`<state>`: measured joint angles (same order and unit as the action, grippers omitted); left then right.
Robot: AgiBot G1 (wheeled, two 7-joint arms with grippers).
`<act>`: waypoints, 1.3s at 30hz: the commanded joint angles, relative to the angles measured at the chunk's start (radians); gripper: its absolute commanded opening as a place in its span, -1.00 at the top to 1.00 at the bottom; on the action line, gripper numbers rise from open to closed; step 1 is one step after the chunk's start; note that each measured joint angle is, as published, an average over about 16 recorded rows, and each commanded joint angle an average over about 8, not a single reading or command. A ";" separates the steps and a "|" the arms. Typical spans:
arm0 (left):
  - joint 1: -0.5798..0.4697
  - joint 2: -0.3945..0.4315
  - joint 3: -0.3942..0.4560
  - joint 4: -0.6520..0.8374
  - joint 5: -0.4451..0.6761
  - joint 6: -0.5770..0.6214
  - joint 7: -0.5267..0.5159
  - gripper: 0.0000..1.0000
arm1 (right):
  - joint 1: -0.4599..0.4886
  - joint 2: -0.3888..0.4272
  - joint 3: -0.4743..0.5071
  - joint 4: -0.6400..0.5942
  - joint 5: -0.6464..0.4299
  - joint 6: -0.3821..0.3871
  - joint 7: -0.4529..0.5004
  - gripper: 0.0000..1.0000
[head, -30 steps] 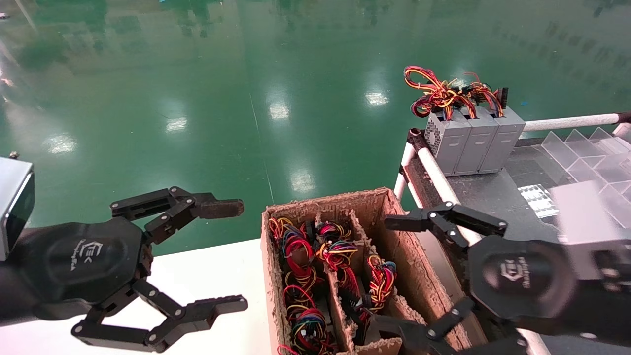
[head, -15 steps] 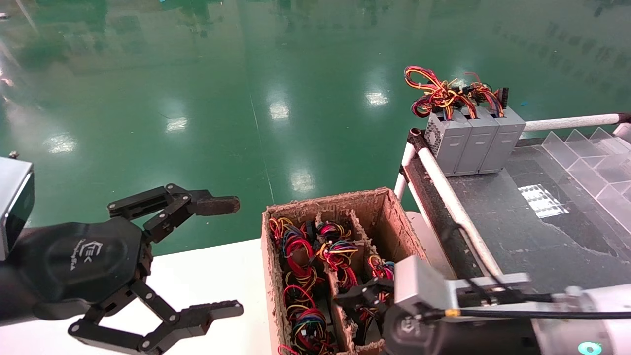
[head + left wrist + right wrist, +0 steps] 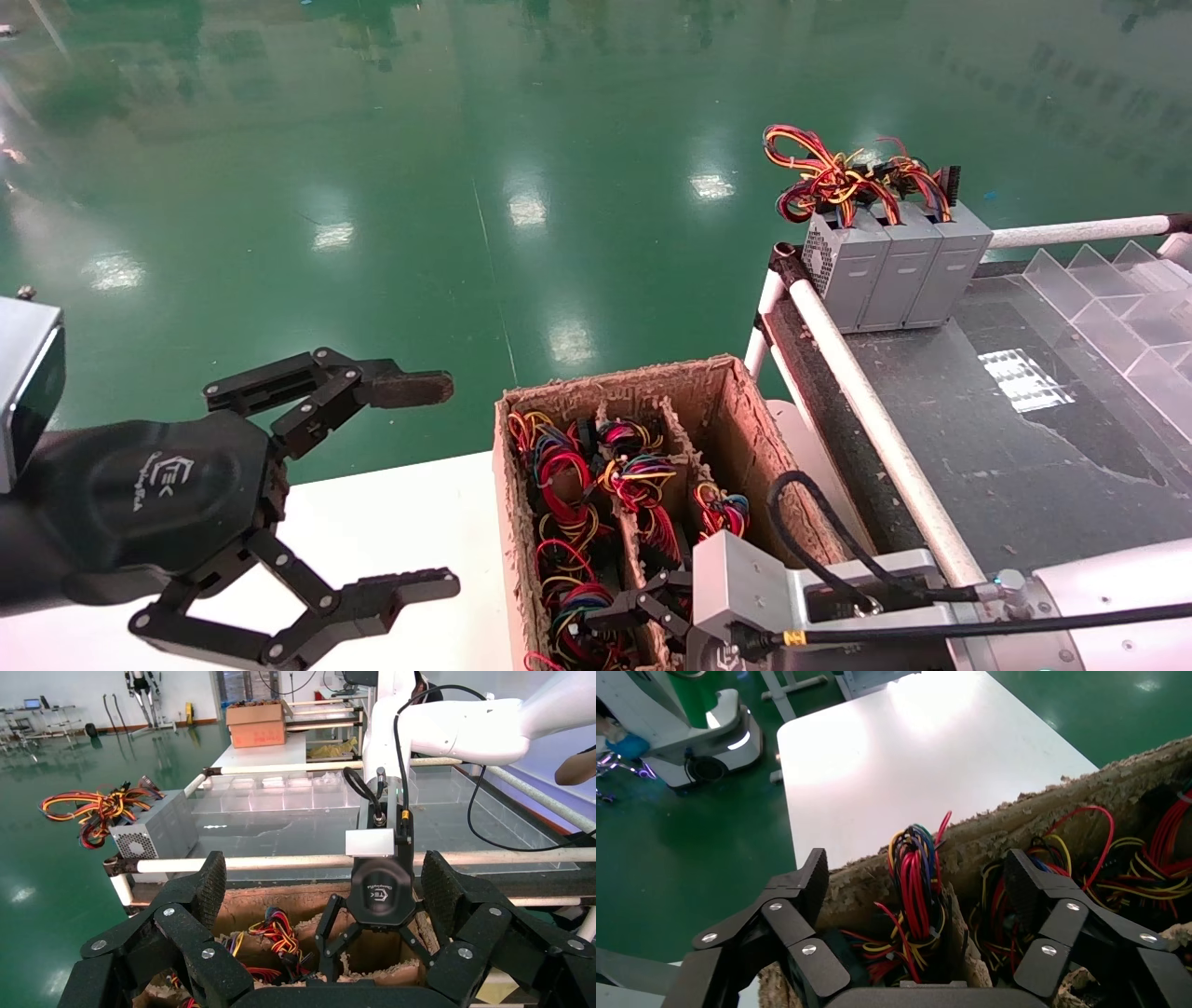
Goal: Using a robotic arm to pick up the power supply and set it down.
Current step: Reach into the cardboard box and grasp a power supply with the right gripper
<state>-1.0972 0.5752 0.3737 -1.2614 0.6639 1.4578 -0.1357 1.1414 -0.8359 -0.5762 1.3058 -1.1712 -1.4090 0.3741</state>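
Note:
Several power supplies stand in a cardboard box (image 3: 736, 410), showing mostly as red, yellow and blue wire bundles (image 3: 568, 494). The robotic arm is my right one, with a silver-grey wrist box (image 3: 736, 582). Its right gripper (image 3: 643, 615) is open and points down into the box's near end. In the right wrist view the right gripper (image 3: 918, 881) straddles one wire bundle (image 3: 912, 874) and a cardboard divider (image 3: 961, 945), touching neither. The left wrist view shows that gripper (image 3: 376, 969) with its fingers below the box rim. My left gripper (image 3: 453, 485) hangs open and empty to the left of the box.
Three more grey power supplies (image 3: 894, 270) with tangled wires stand at the far corner of a black table (image 3: 978, 419), behind a white rail (image 3: 866, 401). Clear plastic dividers (image 3: 1117, 298) lie at the far right. The box sits on a white table (image 3: 391, 531).
My right arm swung in from the box's right side, turned its gripper downward and lowered it into the box's near end. The left gripper barely moved.

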 commanded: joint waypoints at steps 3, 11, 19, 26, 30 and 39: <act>0.000 0.000 0.000 0.000 0.000 0.000 0.000 -1.00 | -0.006 -0.003 -0.004 0.006 -0.012 0.011 -0.002 1.00; 0.000 0.000 0.000 0.000 0.000 0.000 0.000 -1.00 | -0.012 -0.010 -0.007 0.006 -0.022 0.024 -0.005 1.00; 0.000 0.000 0.000 0.000 0.000 0.000 0.000 -1.00 | -0.018 -0.016 -0.010 0.006 -0.033 0.034 -0.012 1.00; 0.000 0.000 0.000 0.000 0.000 0.000 0.000 -1.00 | -0.022 -0.011 -0.009 0.015 -0.027 0.025 -0.023 1.00; 0.000 0.000 0.000 0.000 0.000 0.000 0.000 -1.00 | -0.024 -0.005 -0.005 0.018 -0.018 0.018 -0.029 1.00; 0.000 0.000 0.000 0.000 0.000 0.000 0.000 -1.00 | -0.028 0.036 0.038 0.022 0.055 0.000 -0.050 1.00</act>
<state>-1.0973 0.5751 0.3740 -1.2614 0.6638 1.4577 -0.1355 1.1126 -0.7929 -0.5297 1.3258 -1.1033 -1.4107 0.3203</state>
